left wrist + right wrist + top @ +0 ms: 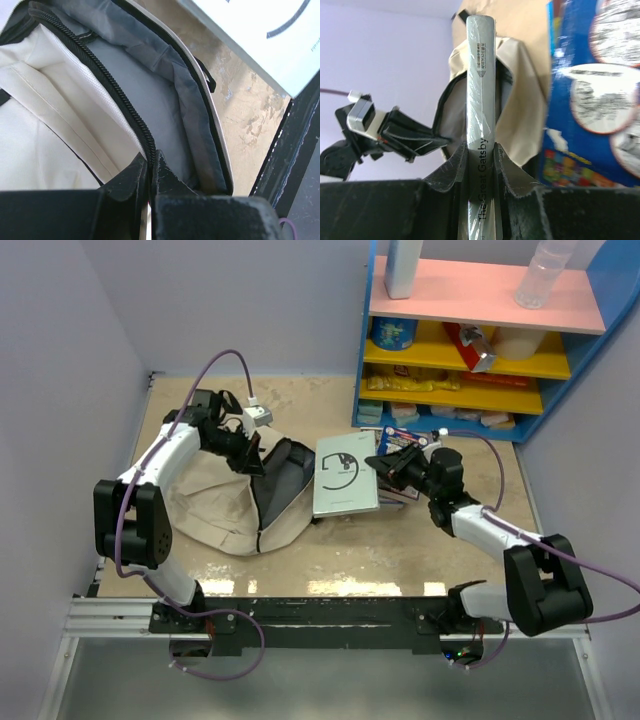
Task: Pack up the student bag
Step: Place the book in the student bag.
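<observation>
my right gripper [480, 152] is clamped on a grey book [345, 475], jaws pinching its covers at the spine, which faces my wrist cam. a 2nd book w/ a blue cover [405, 440] lies under and just behind that hand. the book sits roughly flat, long side running near-to-far. its free long edge is turned left, just beside the mouth of the bag [215, 505]; can't tell if they touch.

the bag lies on its side on the table [420, 550], left of the book. its grey-lined opening faces right, straight at that edge. so the way in is leftward, long edge first, and the right arm is the one to do it.

my left gripper [150, 162] is closed on the zip edge of the opening's upper lip, holding it up. i reckon the mouth looks abt as long as the book, so fit may be tight. the shelf unit [480, 360] stands beyond, well apart.
</observation>
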Available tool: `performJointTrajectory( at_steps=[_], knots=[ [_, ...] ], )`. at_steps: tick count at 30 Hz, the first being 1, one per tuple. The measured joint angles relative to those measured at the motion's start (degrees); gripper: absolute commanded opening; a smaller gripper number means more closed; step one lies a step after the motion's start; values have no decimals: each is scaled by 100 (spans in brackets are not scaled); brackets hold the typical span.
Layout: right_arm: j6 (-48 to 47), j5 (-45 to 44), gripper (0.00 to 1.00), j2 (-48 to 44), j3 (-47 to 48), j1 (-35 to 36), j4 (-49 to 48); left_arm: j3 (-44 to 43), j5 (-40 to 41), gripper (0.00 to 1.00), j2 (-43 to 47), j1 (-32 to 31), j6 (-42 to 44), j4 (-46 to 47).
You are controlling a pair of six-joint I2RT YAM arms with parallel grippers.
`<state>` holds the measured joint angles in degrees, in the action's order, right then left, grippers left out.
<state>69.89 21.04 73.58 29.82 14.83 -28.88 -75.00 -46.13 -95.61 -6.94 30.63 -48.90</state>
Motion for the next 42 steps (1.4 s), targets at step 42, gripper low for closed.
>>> performJointTrajectory(
  at_steps=[42],
  knots=[
    [448, -2446, 0, 3377, 2747, 3025, -125, -105, -909, 0, 896, -321, 1051, -1062]
  ],
)
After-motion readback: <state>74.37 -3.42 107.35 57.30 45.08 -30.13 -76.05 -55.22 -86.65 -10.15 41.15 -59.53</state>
